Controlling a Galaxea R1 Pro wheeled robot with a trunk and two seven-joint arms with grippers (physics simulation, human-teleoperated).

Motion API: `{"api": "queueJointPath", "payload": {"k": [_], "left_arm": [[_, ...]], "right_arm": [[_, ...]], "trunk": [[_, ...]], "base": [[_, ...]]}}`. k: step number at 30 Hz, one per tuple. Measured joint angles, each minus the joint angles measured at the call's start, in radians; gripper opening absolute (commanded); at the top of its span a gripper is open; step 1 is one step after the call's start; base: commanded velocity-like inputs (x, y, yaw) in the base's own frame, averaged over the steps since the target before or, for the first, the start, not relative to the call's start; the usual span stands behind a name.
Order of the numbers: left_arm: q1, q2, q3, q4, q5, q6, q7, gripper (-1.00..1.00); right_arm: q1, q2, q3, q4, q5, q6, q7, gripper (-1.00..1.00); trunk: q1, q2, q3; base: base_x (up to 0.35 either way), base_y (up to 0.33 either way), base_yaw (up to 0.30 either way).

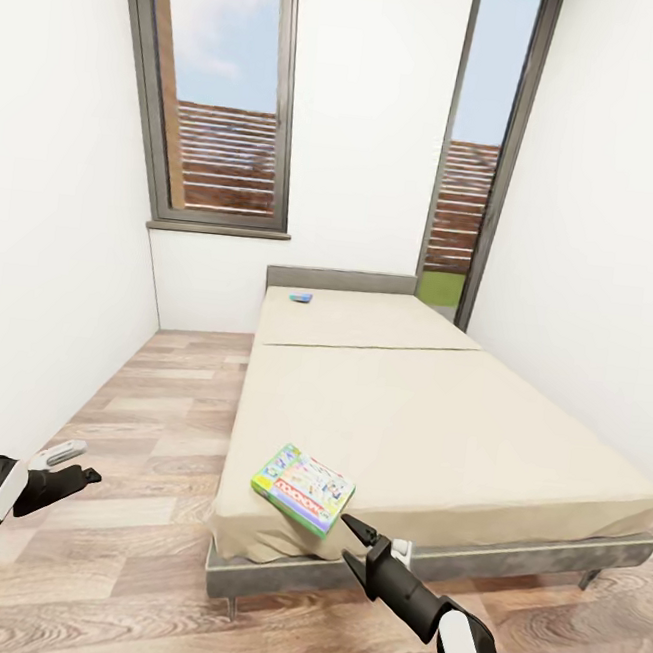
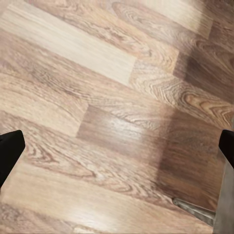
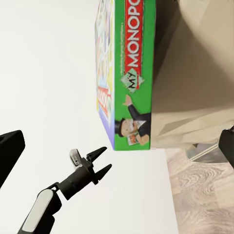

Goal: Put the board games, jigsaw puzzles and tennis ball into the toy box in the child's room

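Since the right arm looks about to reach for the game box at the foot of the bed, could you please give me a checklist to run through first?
1. Right gripper open: ok, its jaws are spread.
2. Right gripper empty: ok, nothing sits between the fingers.
3. Green-edged board game within grasp: not ok yet, the fingertips are short of its near edge.
4. Box graspable: ok, it lies flat near the bed corner, its green side facing the right wrist camera.
5. Left gripper out of the way: ok, it hangs open over the floor.
6. Second game, the small blue board game: ok, lying by the headboard.
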Motion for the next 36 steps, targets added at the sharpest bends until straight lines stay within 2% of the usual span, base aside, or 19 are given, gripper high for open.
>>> {"api": "queueJointPath", "payload": {"k": [36], "left_arm": [[0.000, 0.000, 0.000, 0.000, -0.001, 0.000, 0.000, 1.00]], "right_arm": [[0.000, 0.000, 0.000, 0.000, 0.000, 0.000, 0.001, 1.00]], "trunk": [[0.000, 0.000, 0.000]], "base": [[0.020, 0.023, 0.000]]}}
